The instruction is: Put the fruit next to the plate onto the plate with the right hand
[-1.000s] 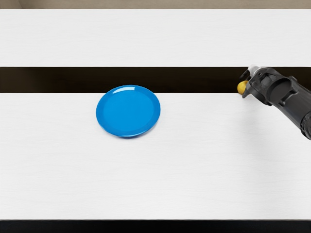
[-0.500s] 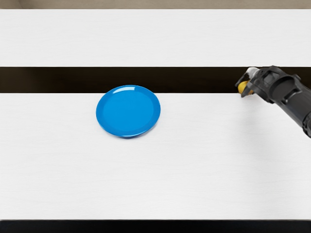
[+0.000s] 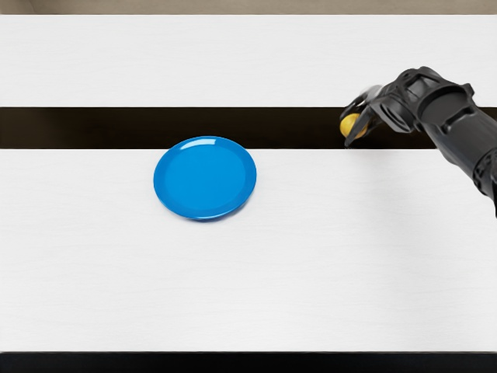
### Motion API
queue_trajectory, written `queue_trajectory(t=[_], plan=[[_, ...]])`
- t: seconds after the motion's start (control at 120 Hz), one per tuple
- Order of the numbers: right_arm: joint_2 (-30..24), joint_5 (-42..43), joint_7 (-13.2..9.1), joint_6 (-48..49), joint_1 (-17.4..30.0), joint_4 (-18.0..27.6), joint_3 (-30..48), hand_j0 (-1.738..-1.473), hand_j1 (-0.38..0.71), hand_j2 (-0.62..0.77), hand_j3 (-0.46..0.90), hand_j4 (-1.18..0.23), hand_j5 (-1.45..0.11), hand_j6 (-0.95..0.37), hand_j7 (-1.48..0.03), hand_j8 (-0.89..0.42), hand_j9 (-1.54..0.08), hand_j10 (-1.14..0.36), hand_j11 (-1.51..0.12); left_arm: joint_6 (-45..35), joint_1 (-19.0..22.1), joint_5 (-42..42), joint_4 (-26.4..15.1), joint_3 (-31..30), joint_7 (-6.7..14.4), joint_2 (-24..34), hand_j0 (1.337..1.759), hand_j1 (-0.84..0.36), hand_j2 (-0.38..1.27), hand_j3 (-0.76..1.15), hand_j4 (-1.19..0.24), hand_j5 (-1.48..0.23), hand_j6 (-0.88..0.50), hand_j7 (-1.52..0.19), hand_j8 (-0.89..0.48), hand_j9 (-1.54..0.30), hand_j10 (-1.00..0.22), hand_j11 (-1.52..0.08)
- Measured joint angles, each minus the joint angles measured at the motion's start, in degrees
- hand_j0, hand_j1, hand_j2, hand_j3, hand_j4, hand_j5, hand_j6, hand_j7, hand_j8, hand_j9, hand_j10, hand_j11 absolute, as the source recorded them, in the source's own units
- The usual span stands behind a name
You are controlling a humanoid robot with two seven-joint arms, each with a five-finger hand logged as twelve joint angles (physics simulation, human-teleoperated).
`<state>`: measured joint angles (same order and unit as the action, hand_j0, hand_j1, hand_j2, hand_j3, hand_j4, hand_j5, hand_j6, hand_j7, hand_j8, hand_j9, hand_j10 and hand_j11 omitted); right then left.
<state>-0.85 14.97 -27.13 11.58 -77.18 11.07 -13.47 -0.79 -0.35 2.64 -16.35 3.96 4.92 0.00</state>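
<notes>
A round blue plate (image 3: 204, 178) lies flat on the white table, left of centre, with nothing on it. My right hand (image 3: 371, 114) reaches in from the right edge and hangs above the dark gap at the table's far side. Its dark fingers (image 3: 363, 123) are curled around a small yellow fruit (image 3: 349, 124), of which only the left part shows. The hand with the fruit is well to the right of the plate and slightly farther back. The left arm does not show.
A dark gap (image 3: 116, 127) runs across the view between the near white table (image 3: 256, 272) and a far white surface (image 3: 233, 58). The near table's front edge runs along the bottom of the picture.
My right hand has lifted a little and moved left with the yellow fruit in it, bringing it closer to the plate. The plate has not moved.
</notes>
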Motion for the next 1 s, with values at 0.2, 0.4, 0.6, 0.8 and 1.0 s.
queue_trajectory(t=[0.2,0.4,0.6,0.8,1.0], plan=[[0.73,-0.30,-0.78,1.67,-2.75,2.28,5.49,-1.645,0.31,0.38,0.00,-0.82,-1.19,-0.39,-1.13,-0.34,-1.20,-0.67,-1.20,0.00,0.00,-0.01,0.00,0.02,0.00,0.00,1.658,0.34,0.00,0.00,0.00,-0.01,0.00,-0.01,0.00,-0.01,0.00,-0.01],[0.83,-1.57,-0.82,5.57,-3.81,13.43,15.93,-1.648,0.29,0.37,0.00,-0.83,-1.21,-0.40,-1.13,-0.35,-1.22,-0.67,-1.23,0.00,0.00,-0.01,-0.01,0.03,0.00,0.00,1.658,0.34,0.00,0.00,0.00,-0.01,0.00,-0.01,0.00,-0.01,0.00,-0.01],[0.85,-4.46,4.77,6.25,-3.63,21.56,18.29,-1.651,0.28,0.36,0.00,-0.83,-1.22,-0.41,-1.13,-0.35,-1.24,-0.67,-1.24,0.00,0.00,-0.01,0.00,0.03,0.00,0.00,1.658,0.34,0.00,0.00,0.00,-0.01,0.00,-0.01,0.00,-0.01,0.00,-0.01],[0.85,-4.77,8.12,6.22,-1.81,23.28,18.45,-1.650,0.25,0.31,0.00,-0.84,-1.20,-0.43,-1.13,-0.37,-1.22,-0.69,-1.24,0.00,0.00,-0.01,-0.01,0.03,0.00,0.00,1.658,0.34,0.00,0.00,0.00,-0.01,0.00,-0.01,0.00,-0.01,0.00,-0.01],[0.85,-4.68,8.56,4.79,-0.41,23.24,17.48,-1.652,0.17,0.20,0.00,-0.70,-0.97,-0.45,-0.94,-0.42,-0.99,-0.64,-1.00,0.00,0.00,-0.01,0.00,0.01,0.00,0.00,1.658,0.34,0.00,0.00,0.00,-0.01,0.00,-0.01,0.00,-0.01,0.00,-0.01]])
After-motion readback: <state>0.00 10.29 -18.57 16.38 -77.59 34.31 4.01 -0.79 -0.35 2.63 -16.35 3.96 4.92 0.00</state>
